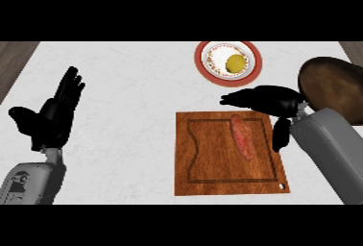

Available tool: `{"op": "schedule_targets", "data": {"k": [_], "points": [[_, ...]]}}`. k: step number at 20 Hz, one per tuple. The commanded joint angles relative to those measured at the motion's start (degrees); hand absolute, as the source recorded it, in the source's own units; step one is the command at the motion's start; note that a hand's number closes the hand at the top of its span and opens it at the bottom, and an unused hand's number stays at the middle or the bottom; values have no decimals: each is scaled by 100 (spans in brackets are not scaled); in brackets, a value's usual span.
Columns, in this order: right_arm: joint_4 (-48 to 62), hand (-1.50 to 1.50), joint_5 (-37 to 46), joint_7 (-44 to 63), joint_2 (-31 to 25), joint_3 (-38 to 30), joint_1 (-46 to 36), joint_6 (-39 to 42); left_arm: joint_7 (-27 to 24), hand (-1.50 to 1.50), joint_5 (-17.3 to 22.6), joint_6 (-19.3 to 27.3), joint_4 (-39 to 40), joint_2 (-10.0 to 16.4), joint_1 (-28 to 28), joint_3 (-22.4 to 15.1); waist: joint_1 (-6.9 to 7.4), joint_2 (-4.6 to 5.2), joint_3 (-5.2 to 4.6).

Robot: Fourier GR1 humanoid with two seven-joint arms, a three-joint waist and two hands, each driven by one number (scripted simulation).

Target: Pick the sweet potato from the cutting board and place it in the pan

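Long reddish sweet potato (242, 138) lies ungrasped on the brown wooden cutting board (212, 163); black right hand (269, 98) hangs over its far end, fingers apart, likely readying a grasp; round brown pan (337, 91) waits right; left hand (51, 120) rests open.

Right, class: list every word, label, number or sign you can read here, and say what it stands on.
None readable. The cutting board, sweet potato, pan, red-rimmed plate and white counter show no words, numbers or labels; the speckles on the plate are pattern, not lettering.
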Motion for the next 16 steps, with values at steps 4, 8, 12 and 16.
{"op": "schedule_targets", "data": {"k": [4, 8, 12, 16], "points": [[299, -150, 625, 67, 526, -16, 11, 69, -63, 0, -1, -242, 46, -2, -39, 185, -3, 1, 0], [291, -150, 890, -250, 436, -148, 142, -111, 98, 0, -244, -23, 302, -250, -409, 68, -25, 1, 0], [647, -150, 1319, -405, 604, -87, -7, -178, -227, 0, -207, -156, 299, -217, -65, 258, -3, 3, 0], [477, -150, 1573, -270, 716, 85, 357, -153, -90, 0, -249, -240, -94, -187, 285, 211, -2, -4, 0]]}}
